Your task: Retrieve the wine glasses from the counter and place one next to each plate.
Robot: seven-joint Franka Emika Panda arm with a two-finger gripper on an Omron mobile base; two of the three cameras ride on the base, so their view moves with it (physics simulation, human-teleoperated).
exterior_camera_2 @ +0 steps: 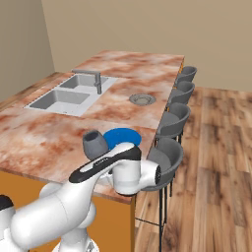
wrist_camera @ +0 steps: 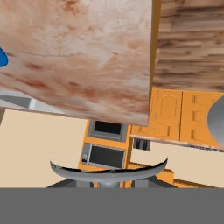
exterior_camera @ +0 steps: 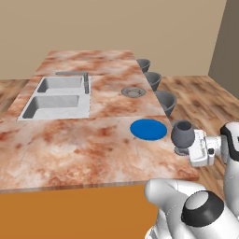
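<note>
My gripper (exterior_camera: pixel 181 149) is shut on the stem of a dark grey-blue wine glass (exterior_camera: pixel 182 132), which stands upright with its mouth up. The glass hangs in front of the bright blue plate (exterior_camera: pixel 148 129), by the near end of the marbled counter (exterior_camera: pixel 70 149). From the other side the glass (exterior_camera_2: pixel 94 142) shows in front of the blue plate (exterior_camera_2: pixel 122 137), above my forearm. The grey ringed plate (exterior_camera: pixel 134 92) (exterior_camera_2: pixel 142 99) lies farther back along the right edge. In the hand view the round foot of the glass (wrist_camera: pixel 107 171) curves across the bottom, with the counter (wrist_camera: pixel 87 52) beyond.
A double steel sink (exterior_camera: pixel 56 98) (exterior_camera_2: pixel 69 96) with a faucet (exterior_camera: pixel 86 80) is set in the counter's left half. Grey stools (exterior_camera: pixel 167 102) (exterior_camera_2: pixel 170 157) line the counter's right side over the wooden floor. Orange cabinet fronts (wrist_camera: pixel 175 109) show in the hand view.
</note>
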